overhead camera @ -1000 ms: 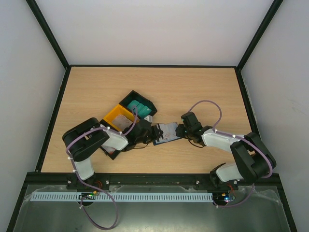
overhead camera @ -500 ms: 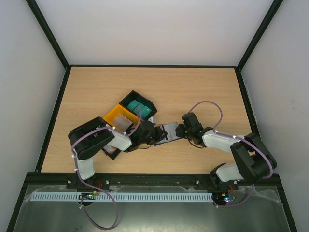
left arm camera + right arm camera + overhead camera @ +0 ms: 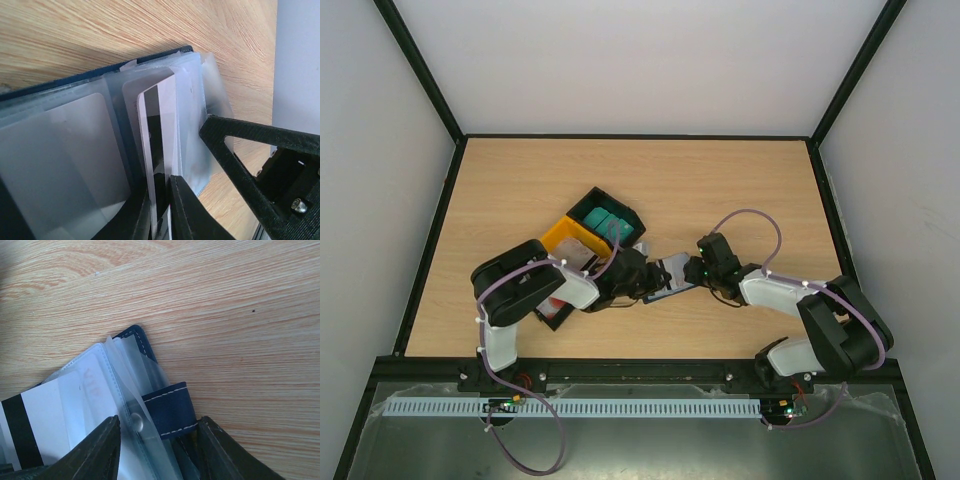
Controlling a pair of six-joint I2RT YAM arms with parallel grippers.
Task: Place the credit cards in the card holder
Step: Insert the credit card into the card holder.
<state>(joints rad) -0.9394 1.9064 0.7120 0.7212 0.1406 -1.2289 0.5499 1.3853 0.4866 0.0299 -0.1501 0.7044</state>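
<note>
1. Pale wooden tabletop (image 3: 740, 190) is filling the overhead view between white walls, and the wallet (image 3: 668, 277) is lying open on it just below the middle of the frame, between the two grippers
2. Filling seems to be under way rather than finished: a white card (image 3: 156, 125) with a black stripe is standing edge-on at the centre of the left wrist view and is entering a clear pocket of the wallet
3. At the lower left of the right wrist view a striped card is showing its plain white end under clear plastic and its striped end outside, and this is probably the same card, part-way in
4. Teal cards (image 3: 605, 222) are lying in the black compartment of the tray (image 3: 558, 237), up and left of the wallet, so more loading is waiting
5. The left gripper (image 3: 159, 212) is pinching the lower end of the striped card, with its jaws narrow
6. The right gripper (image 3: 157, 440) is straddling the navy snap tab (image 3: 167, 407) and the clear sleeves at the bottom centre. Its jaws are standing moderately apart, and I cannot tell whether they are clamping
</note>
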